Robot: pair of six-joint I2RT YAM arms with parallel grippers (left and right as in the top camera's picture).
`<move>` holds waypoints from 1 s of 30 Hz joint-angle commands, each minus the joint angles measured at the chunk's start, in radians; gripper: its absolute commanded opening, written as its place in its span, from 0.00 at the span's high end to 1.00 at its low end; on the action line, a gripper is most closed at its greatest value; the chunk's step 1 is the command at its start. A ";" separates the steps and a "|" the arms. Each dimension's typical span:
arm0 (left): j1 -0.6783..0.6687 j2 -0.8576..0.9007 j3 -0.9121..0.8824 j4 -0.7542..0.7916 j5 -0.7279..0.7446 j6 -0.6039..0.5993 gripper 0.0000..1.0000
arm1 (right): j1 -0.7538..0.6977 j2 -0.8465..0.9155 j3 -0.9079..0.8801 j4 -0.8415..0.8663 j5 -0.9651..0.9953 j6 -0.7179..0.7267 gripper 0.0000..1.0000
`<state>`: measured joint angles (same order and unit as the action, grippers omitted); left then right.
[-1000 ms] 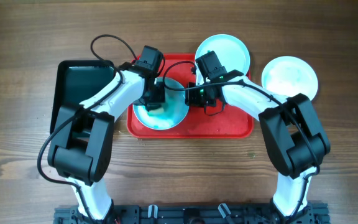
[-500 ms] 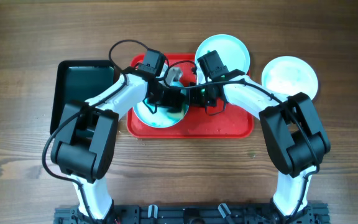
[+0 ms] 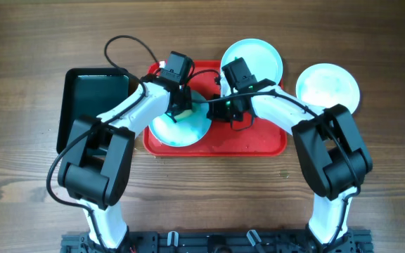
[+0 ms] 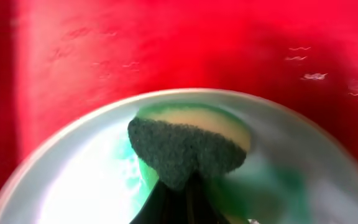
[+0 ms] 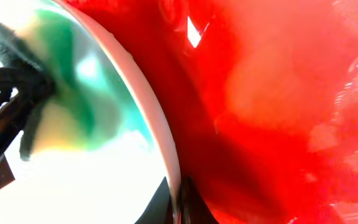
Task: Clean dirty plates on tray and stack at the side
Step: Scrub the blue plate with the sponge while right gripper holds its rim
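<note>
Left wrist view shows the left gripper (image 4: pixel 180 202) only as dark fingertips cut off at the bottom edge. They are pressed together on a sponge (image 4: pixel 188 146), whose dark face and yellow layer rest on a teal-smeared plate (image 4: pixel 73 186). That plate lies in the red tray (image 4: pixel 166 43). In the right wrist view, the right gripper (image 5: pixel 178 200) pinches the plate's rim, its fingers blurred and mostly out of frame. Overhead, both arms hide much of the plate. A second turquoise plate (image 3: pixel 255 56) sits at the tray's far edge, partly under the right arm. A paler plate (image 3: pixel 328 88) lies on the table (image 3: pixel 371 176), apart to the right. A dark green tray (image 3: pixel 90 98) lies to the left.
</note>
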<state>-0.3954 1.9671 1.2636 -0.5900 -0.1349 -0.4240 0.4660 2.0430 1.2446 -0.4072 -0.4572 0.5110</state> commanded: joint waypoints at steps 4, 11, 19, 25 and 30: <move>0.018 0.031 -0.033 -0.141 -0.047 -0.023 0.96 | 0.000 0.027 -0.007 -0.012 -0.012 -0.007 0.96; 0.018 0.030 -0.033 -0.190 0.765 0.505 0.96 | 0.000 0.027 -0.007 -0.012 -0.012 -0.006 0.96; 0.024 0.030 -0.033 -0.050 0.615 0.378 0.96 | 0.000 0.027 -0.007 -0.012 -0.012 -0.006 0.96; 0.024 0.030 -0.033 0.050 -0.013 0.045 0.96 | 0.000 0.027 -0.007 -0.012 -0.011 -0.006 0.96; 0.024 0.031 -0.033 0.017 -0.353 -0.137 0.96 | 0.000 0.027 -0.007 -0.012 0.004 0.013 0.96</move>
<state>-0.3939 1.9648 1.2522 -0.5373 -0.0051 -0.3515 0.4583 2.0441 1.2446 -0.4088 -0.4633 0.5087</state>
